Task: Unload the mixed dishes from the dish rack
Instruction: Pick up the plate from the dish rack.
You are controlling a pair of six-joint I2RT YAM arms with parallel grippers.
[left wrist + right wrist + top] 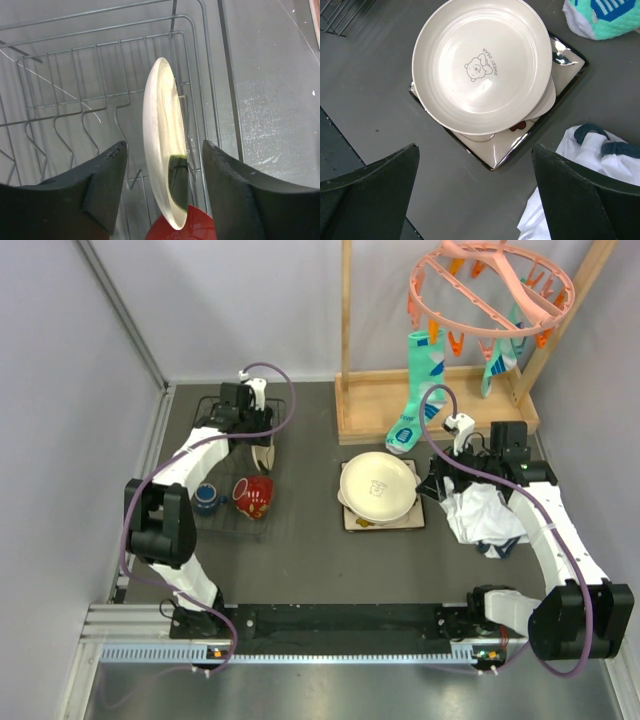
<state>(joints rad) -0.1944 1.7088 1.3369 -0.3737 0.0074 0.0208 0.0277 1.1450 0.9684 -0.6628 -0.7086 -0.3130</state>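
While the left gripper [164, 150] hangs released over the dish rack [240, 525], a cream dish [157, 110] stands on edge between its spread fingers, rim line parallel to the finger faces, this arm the nearer.

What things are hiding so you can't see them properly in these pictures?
Square plate: right wrist view, the round cream dish covers most of its pattern.
Red mug: left wrist view, cut off by the bottom edge, only a sliver shows.
Blue mug: top view, too small to make out fine detail.
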